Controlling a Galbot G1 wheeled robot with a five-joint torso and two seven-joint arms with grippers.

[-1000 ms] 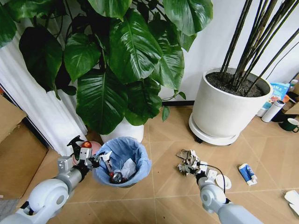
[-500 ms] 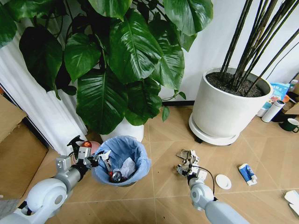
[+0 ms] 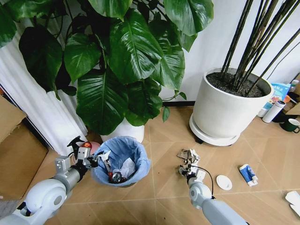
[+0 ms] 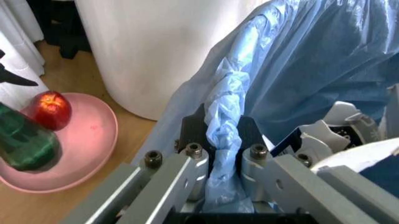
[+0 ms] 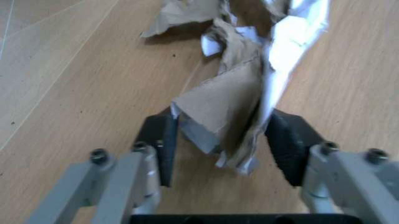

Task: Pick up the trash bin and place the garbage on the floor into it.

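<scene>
the right gripper sits low over the floor with its two black pads spread wide on either side of a crumpled paper wad; the near end of the wad lies between the pads, close to both, but whether either pad presses it cannot be told. the wad is a mix of stiff brown card and glossy white sheet, creased and torn, and its long axis runs straight away from the gripper toward more scraps beyond. in the head view this right gripper is at the near edge of the same paper wad, on the tan wood-look floor between the bin and the big white plant pot.

the left gripper is clamped on the rim of the trash bin: its pads pinch a bunched, rope-like fold of the crinkly light-blue bag. in the head view the left gripper holds the near-left rim of the round trash bin, which stands upright with its mouth facing up, litter inside. just beside the bin lies a pink plate with a red apple.

farther right on the floor lie a small white disc and a blue-white packet.
</scene>
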